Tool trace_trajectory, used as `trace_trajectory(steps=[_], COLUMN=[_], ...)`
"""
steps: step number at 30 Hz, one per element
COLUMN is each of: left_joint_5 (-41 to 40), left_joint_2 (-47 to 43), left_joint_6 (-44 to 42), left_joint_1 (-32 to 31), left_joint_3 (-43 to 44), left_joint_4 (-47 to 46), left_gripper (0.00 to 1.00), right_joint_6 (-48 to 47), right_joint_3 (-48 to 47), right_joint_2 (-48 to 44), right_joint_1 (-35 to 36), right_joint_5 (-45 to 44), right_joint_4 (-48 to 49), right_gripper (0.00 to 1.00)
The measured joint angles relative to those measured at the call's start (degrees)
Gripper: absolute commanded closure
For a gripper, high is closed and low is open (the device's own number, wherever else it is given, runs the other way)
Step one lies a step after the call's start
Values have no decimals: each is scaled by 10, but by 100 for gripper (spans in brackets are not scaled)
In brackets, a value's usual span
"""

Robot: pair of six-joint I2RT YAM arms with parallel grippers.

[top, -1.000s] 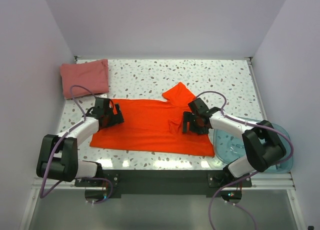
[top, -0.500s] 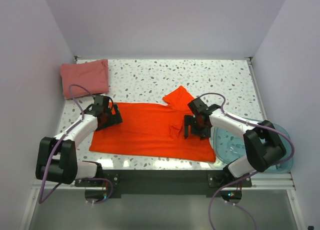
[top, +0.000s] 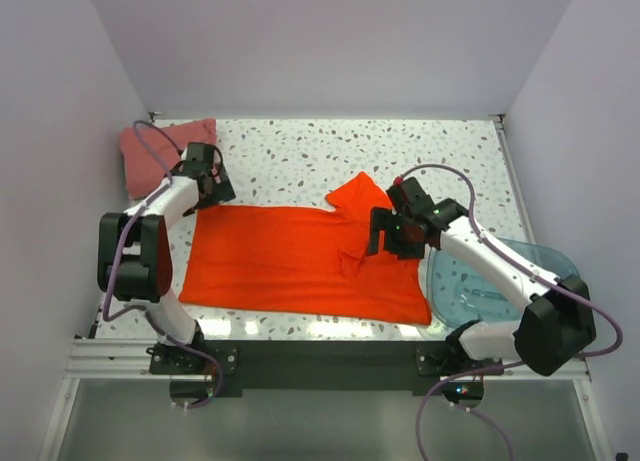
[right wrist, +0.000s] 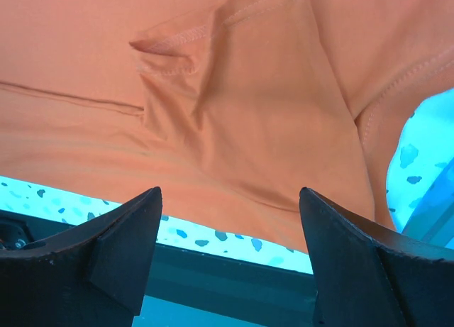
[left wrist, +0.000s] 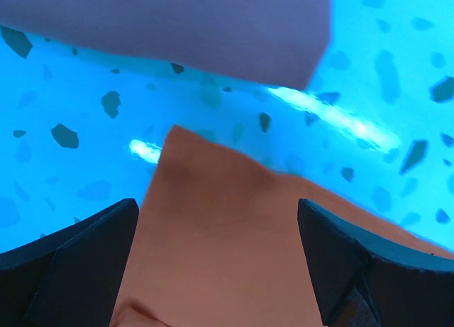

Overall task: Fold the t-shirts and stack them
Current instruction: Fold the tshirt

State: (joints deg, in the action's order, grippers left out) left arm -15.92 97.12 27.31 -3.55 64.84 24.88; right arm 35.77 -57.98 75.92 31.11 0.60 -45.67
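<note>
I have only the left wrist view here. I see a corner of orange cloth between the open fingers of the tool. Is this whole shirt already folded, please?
Observer: No. From above, the orange t-shirt is mostly spread out wide, with one sleeve pointing to the far side.
Operator: Thank you. Where is the right tool now?
Observer: The right tool hangs over the right part of that shirt, jaws open, holding nothing.
Operator: And the other shirt?
Observer: The pink t-shirt lies folded in the far-left corner of the table.
</note>
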Motion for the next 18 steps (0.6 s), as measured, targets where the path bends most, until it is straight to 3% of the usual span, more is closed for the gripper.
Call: trace_trajectory(steps=[8,14,18], left_joint_5=[-6,-2,1], left_joint_2=[64,96,107], left_joint_6=[-4,-4,-4], left_joint_1=[69,75,75], left_joint_3=[23,41,42], left_joint_4=[-12,-32,-38], left_gripper=[11,20,32], right_joint_6=[18,22,22], right_joint_3=[37,38,38], right_joint_2=[-53,-62,-62], right_joint_1=[0,0,0], right_joint_5=[-8,-11,-11], right_joint_4=[-17,-29,-31], right_gripper=[18,18,18])
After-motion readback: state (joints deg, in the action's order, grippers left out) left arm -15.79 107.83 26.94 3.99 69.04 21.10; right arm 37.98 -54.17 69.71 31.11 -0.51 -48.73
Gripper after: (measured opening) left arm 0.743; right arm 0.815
